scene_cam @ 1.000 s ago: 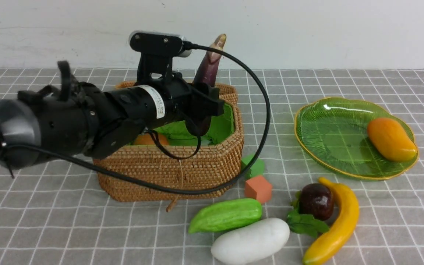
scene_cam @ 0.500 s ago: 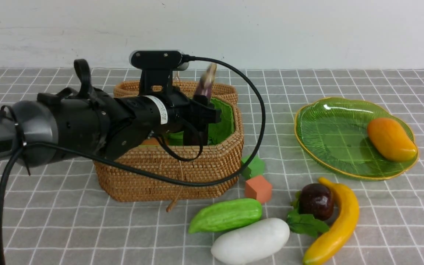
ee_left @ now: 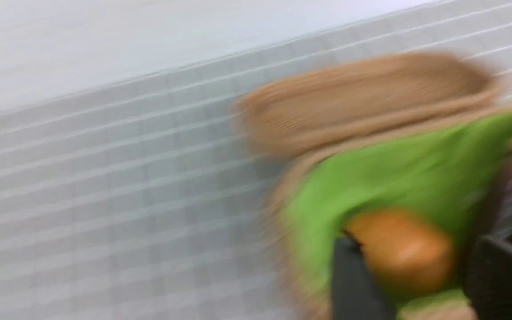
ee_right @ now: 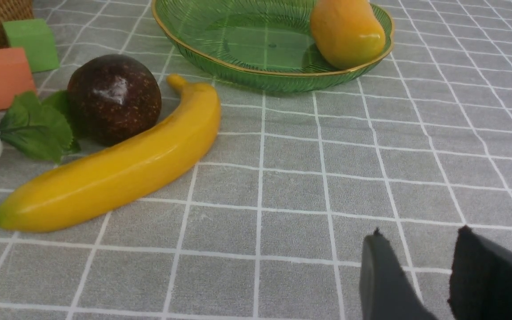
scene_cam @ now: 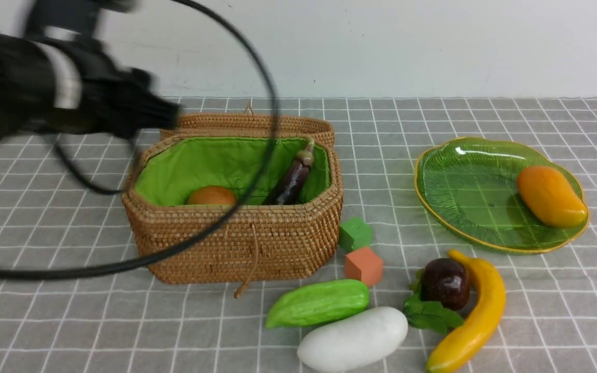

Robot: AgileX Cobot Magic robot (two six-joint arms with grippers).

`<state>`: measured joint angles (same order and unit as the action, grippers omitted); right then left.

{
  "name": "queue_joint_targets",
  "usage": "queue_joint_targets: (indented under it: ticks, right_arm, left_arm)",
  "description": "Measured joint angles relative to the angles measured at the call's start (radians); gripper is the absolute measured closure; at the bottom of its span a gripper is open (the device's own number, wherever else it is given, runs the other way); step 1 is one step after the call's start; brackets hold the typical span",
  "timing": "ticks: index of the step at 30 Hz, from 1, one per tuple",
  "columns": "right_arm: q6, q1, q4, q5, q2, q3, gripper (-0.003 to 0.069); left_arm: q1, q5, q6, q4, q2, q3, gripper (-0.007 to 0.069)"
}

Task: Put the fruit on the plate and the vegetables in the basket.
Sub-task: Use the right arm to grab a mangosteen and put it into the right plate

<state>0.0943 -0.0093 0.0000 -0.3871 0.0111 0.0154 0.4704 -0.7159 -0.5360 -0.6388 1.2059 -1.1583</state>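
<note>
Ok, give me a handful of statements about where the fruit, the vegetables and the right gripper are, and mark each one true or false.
1. The mango lies on the plate. True.
2. The banana is on the plate. False: it lies on the tablecloth in front of the plate, next to the maroon fruit.
3. The eggplant is inside the basket. True.
4. The white gourd is in the basket. False: it lies on the tablecloth beside the green gourd.
5. The right gripper grips the banana. False: its jaws stand apart and empty, with the banana lying off to one side.
</note>
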Motion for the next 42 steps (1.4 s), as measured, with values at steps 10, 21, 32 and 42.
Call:
queue_joint_targets:
  ticks: [10, 21, 32, 42]
  right_arm:
    - [0.000, 0.000, 0.000, 0.000, 0.000, 0.000, 0.0417]
    - [0.000, 0.000, 0.000, 0.000, 0.000, 0.000, 0.0417]
    - [0.000, 0.000, 0.000, 0.000, 0.000, 0.000, 0.0417]
    - [0.000, 0.000, 0.000, 0.000, 0.000, 0.000, 0.0417]
  left_arm:
    - [0.000, -0.518, 0.088, 0.134, -0.280, 0.075, 0.0638]
    - [0.000, -0.235, 0.114, 0.382, -0.413, 0.406, 0.0638]
    - [0.000, -0.218, 0.115, 0.521, -0.534, 0.411, 0.0638]
    - [0.000, -0.218, 0.115, 0.525, -0.535, 0.411, 0.0638]
